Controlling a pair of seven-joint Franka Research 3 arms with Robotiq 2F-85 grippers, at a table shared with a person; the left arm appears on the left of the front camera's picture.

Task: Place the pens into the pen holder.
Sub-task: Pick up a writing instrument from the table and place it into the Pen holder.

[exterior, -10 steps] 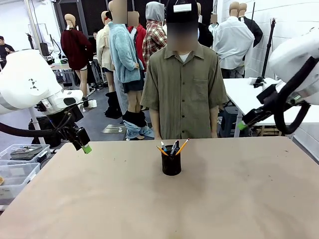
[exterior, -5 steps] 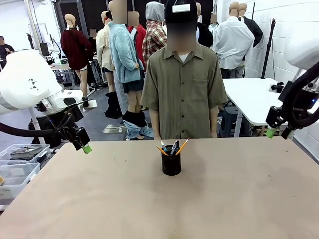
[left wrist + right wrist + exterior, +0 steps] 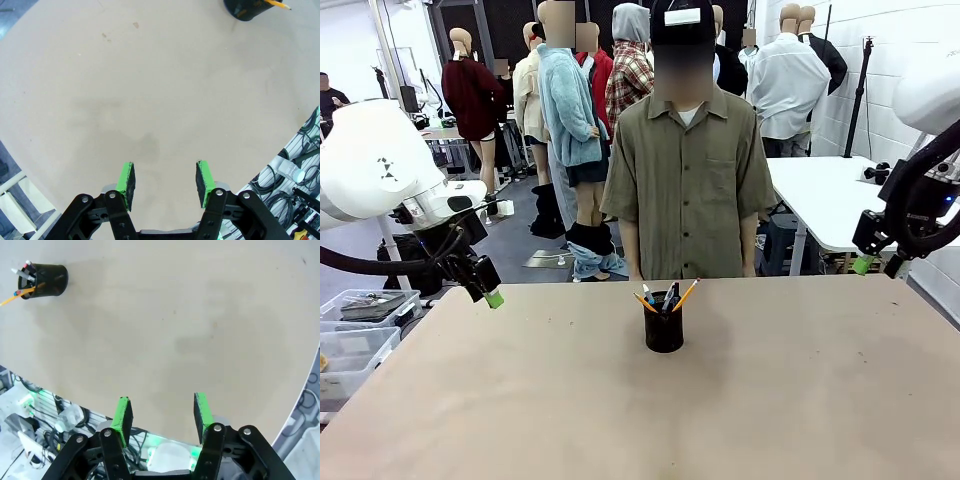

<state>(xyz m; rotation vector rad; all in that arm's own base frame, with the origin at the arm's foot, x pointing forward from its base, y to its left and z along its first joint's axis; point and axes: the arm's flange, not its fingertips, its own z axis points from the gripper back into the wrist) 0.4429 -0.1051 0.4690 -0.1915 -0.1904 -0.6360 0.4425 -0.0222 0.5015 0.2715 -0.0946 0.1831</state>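
Bright, even light; soft shadows; wide-angle edges.

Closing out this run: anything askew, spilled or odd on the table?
Nothing stands out. The pen holder stands upright mid-table with the pens inside, fanned out and leaning on its rim. No pen lies loose on the table. Both the left gripper and the right gripper have open, empty jaws.

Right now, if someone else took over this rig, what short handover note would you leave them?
Left gripper: open, holding nothing, above the table's left edge.
Right gripper: open, holding nothing, above the table, near its right edge.
Pen holder: upright near the table middle, in front of the person.
Pens: all visible ones stand in the holder; none seen loose.
Left: apparently nothing; confirm the count.
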